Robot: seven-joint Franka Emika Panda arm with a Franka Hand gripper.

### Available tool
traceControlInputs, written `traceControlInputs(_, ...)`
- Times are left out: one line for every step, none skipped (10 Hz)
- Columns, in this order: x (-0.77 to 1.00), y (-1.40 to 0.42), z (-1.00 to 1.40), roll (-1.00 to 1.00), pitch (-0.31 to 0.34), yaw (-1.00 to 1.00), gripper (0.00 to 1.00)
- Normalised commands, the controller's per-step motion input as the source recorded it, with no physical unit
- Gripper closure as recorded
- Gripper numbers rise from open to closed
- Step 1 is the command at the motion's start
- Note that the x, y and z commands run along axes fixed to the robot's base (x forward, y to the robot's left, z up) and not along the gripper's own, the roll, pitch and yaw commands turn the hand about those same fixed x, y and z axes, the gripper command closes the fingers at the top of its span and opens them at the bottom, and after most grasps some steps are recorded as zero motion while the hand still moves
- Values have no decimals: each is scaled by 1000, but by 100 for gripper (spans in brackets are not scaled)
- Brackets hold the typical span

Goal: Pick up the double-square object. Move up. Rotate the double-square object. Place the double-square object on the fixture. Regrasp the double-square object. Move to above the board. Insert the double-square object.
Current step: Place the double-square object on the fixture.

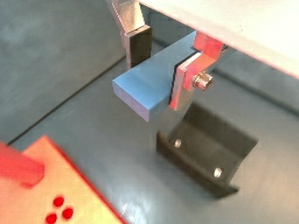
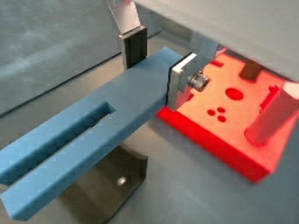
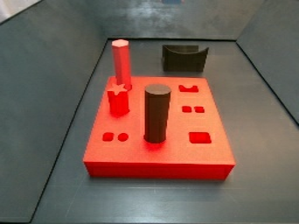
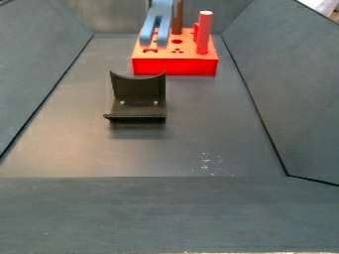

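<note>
My gripper (image 1: pixel 160 77) is shut on the double-square object (image 1: pixel 146 87), a long blue-grey bar, and holds it in the air. In a wrist view the bar (image 2: pixel 82 144) shows a long slot and sticks far out from the fingers (image 2: pixel 135 48). The fixture (image 1: pixel 205 144) stands on the floor below the bar, and it also shows in both side views (image 3: pixel 184 58) (image 4: pixel 137 96). The red board (image 2: pixel 222 114) lies beside it. In a side view the bar (image 4: pixel 159 25) shows level in front of the board (image 4: pixel 179 62); the gripper is cut off there.
On the board (image 3: pixel 176 153) stand a tall red hexagonal peg (image 3: pixel 121 61) and a thick dark cylinder (image 3: pixel 156 112). Several shaped holes show in its top. Dark sloping walls (image 4: pixel 54 79) close in the grey floor on both sides.
</note>
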Motion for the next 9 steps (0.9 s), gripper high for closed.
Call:
traceControlInputs(792,24,-222,-1000,41,94,100)
traceControlInputs(696,20,-120,-1000,48,87,100)
traceControlInputs(544,23,-52,-1000,74,80,100)
traceControlInputs(453,32,-32,-1000,92,71,100)
traceControlInputs(370,34,-31,-1000,105,59,100)
traceControlInputs(287,36,-26,-1000,120,47,100)
traceControlInputs(180,39,-19,-1000,141,26,100)
traceControlInputs(102,39,-18,-1000,160,8,100)
traceControlInputs(57,40,-11,-1000,167,-27,100)
